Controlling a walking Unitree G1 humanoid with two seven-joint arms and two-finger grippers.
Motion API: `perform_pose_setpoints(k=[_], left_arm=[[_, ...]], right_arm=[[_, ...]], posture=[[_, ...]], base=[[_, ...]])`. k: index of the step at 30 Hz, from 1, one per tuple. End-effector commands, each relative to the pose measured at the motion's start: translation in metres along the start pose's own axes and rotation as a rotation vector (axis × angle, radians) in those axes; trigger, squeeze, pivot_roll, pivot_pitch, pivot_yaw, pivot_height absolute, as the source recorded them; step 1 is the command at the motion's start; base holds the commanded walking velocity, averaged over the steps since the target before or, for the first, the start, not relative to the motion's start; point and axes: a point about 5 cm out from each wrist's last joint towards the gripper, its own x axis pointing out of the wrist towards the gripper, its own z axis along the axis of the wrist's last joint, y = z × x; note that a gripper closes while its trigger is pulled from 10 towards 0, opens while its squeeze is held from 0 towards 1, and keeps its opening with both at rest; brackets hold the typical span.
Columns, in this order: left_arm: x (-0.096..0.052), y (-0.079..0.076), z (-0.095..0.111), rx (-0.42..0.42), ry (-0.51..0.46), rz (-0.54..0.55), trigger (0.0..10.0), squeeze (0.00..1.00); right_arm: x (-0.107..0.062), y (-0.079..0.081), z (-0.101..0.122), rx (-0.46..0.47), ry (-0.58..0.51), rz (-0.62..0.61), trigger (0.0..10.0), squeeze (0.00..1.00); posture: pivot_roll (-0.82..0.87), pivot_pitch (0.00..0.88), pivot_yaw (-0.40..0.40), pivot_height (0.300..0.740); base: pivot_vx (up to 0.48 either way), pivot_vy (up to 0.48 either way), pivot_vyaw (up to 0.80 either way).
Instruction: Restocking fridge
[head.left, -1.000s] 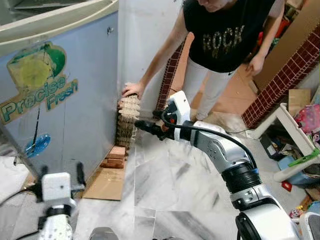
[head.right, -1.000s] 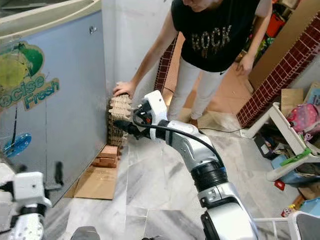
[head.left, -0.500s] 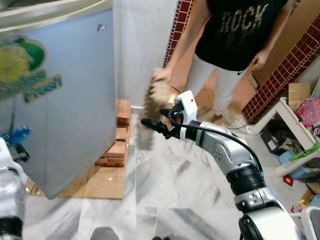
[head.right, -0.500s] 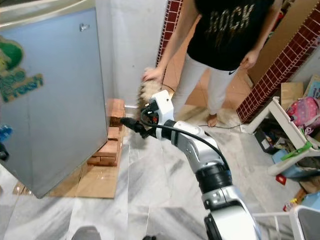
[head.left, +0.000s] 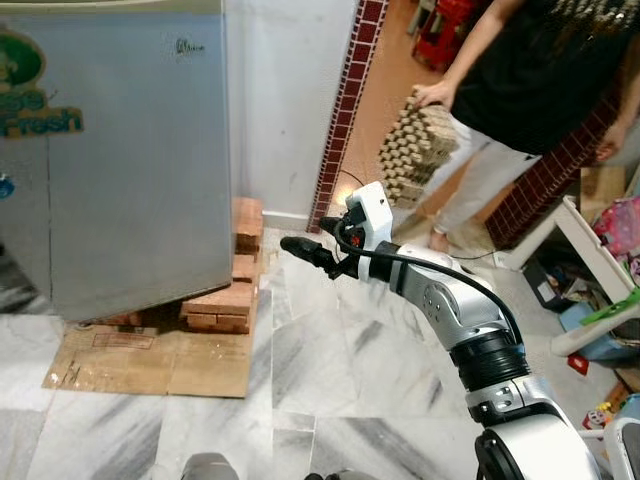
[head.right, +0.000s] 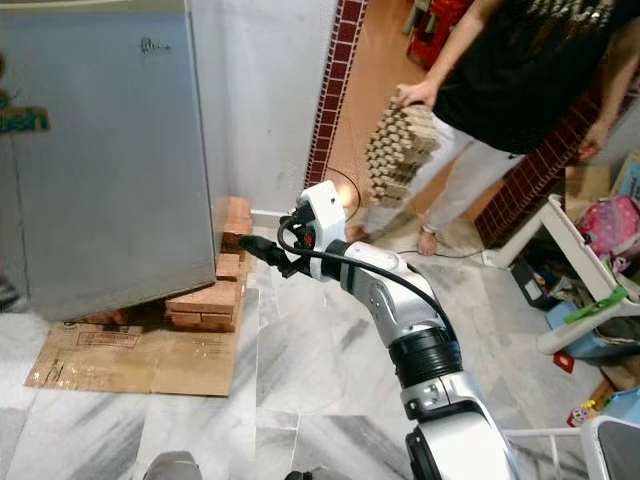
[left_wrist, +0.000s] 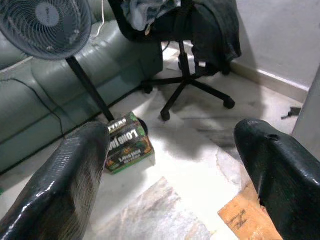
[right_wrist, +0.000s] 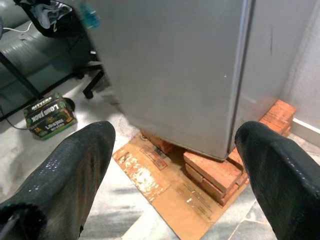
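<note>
The right gripper (head.left: 290, 244) hung stretched forward over the marble floor (head.left: 330, 380), fingers apart and holding nothing, aimed toward the fridge (head.left: 120, 160) at far left. The left gripper (left_wrist: 170, 165) was likewise spread and bare. The fridge sat slightly ajar, raised on bricks (head.left: 222, 305) over cardboard (head.left: 150, 360), likely to keep it off the floor. Far right, a person's hand (head.left: 432, 94) carried stacked egg trays (head.left: 412, 150), probably the stock.

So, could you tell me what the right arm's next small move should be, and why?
Probably swing the right gripper toward the stack of egg trays that the person holds up behind it. Its fingers are open and empty, pointing at the fridge instead.
</note>
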Motion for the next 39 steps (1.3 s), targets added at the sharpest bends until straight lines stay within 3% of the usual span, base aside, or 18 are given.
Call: perform_pose_setpoints(k=[1,8,10,11,12,13,15,16,20,24,26,29,33,35,37,39], left_arm=[[0.0,-0.004,0.0,-0.014,0.003,-0.01,10.0,0.0],[-0.002,-0.024,0.007,-0.039,-0.032,-0.066,10.0,0.0],[-0.008,-0.039,0.005,-0.059,-0.04,-0.114,10.0,0.0],[-0.019,-0.062,0.001,-0.071,-0.059,-0.187,10.0,0.0],[-0.019,-0.062,0.001,-0.071,-0.059,-0.187,10.0,0.0],[-0.03,-0.078,-0.002,-0.089,-0.073,-0.243,10.0,0.0],[-0.043,-0.095,-0.006,-0.118,-0.082,-0.303,10.0,0.0],[-0.062,-0.116,-0.009,-0.147,-0.093,-0.38,10.0,0.0],[-0.086,-0.138,-0.012,-0.156,-0.114,-0.478,10.0,0.0],[-0.126,-0.165,-0.02,-0.149,-0.109,-0.614,10.0,0.0],[-0.155,-0.179,-0.026,-0.116,-0.12,-0.735,10.0,0.0],[-0.168,-0.182,-0.027,-0.106,-0.137,-0.784,10.0,0.0],[-0.181,-0.189,-0.025,-0.101,-0.145,-0.865,10.0,0.0],[-0.185,-0.191,-0.023,-0.102,-0.15,-0.884,10.0,0.0],[-0.188,-0.191,-0.024,-0.102,-0.15,-0.898,10.0,0.0],[-0.198,-0.196,-0.024,-0.099,-0.145,-0.944,10.0,0.0]], right_arm=[[-0.002,-0.004,0.006,-0.017,-0.021,-0.014,10.0,0.0],[-0.004,-0.007,0.005,-0.02,-0.015,-0.023,10.0,0.0],[-0.005,-0.009,0.003,-0.019,-0.015,-0.04,10.0,0.0],[-0.006,-0.011,0.001,-0.022,-0.021,-0.061,10.0,0.0],[-0.006,-0.011,0.001,-0.022,-0.021,-0.061,10.0,0.0],[-0.007,-0.012,-0.001,-0.023,-0.027,-0.078,10.0,0.0],[-0.008,-0.013,-0.003,-0.023,-0.036,-0.101,10.0,0.0],[-0.011,-0.015,-0.006,-0.029,-0.054,-0.137,10.0,0.0],[-0.016,-0.016,-0.008,-0.026,-0.099,-0.193,10.0,0.0],[-0.027,-0.021,-0.016,-0.021,-0.177,-0.316,10.0,0.0],[-0.037,-0.024,-0.02,-0.095,-0.201,-0.421,10.0,0.0],[-0.045,-0.026,-0.024,-0.115,-0.23,-0.485,10.0,0.0],[-0.076,-0.037,-0.049,-0.178,-0.228,-0.72,10.0,0.0],[-0.085,-0.038,-0.058,-0.186,-0.218,-0.775,10.0,0.0],[-0.088,-0.039,-0.065,-0.185,-0.204,-0.796,10.0,0.0],[-0.1,-0.041,-0.087,-0.137,-0.167,-0.884,10.0,0.0]], posture=[[0.17,0.042,-0.142,0.74],[0.16,0.037,-0.138,0.74],[0.16,0.031,-0.135,0.74],[0.16,0.033,-0.122,0.74],[0.16,0.033,-0.122,0.74],[0.16,0.031,-0.113,0.74],[0.14,0.022,-0.097,0.74],[0.13,0.019,-0.087,0.74],[0.11,0.015,-0.065,0.74],[0.08,0.006,-0.017,0.74],[0.07,0.0,-0.008,0.74],[0.06,0.0,0.002,0.74],[0.04,0.0,0.009,0.74],[0.04,0.0,0.012,0.74],[0.03,0.0,0.013,0.74],[0.03,0.0,0.02,0.74]], base=[[0.0,0.0,0.0],[0.0,0.0,0.0],[0.0,0.0,0.0],[0.0,0.0,0.0],[0.0,0.0,0.0],[0.0,0.0,0.0],[0.0,0.0,0.0],[0.0,0.0,0.0],[0.0,0.0,0.0],[0.0,0.0,0.0],[0.0,0.0,0.0],[0.0,0.0,0.0],[0.0,0.0,0.0],[0.0,0.0,0.0],[0.0,0.0,0.0],[0.0,0.0,0.0]])
